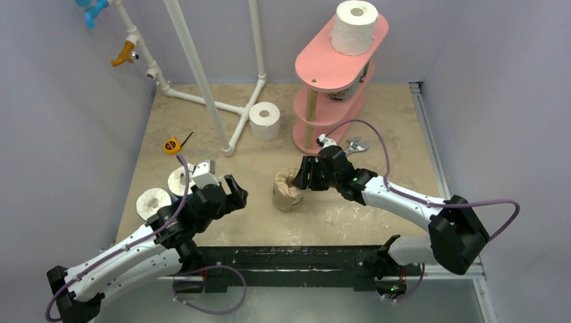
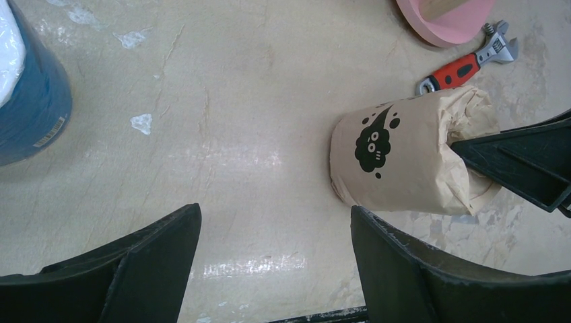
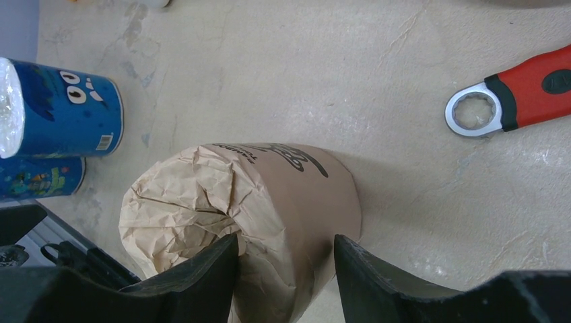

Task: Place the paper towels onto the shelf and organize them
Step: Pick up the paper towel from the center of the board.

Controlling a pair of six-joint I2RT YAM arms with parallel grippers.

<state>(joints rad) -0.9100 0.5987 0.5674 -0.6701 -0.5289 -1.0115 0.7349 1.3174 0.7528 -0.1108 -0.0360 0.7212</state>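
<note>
Your right jaws straddle the wall of the tan roll point(image 1: 288, 192) at frame centre on the tabletop point(image 1: 390, 134), gripping or not I cannot tell, likely to lift it toward the pink shelf point(image 1: 310, 64) at upper right; your left jaws hang spread, empty.

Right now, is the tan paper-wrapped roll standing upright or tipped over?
Upright: the tan paper-wrapped roll stands on end, its crumpled top facing the overhead camera.
</note>
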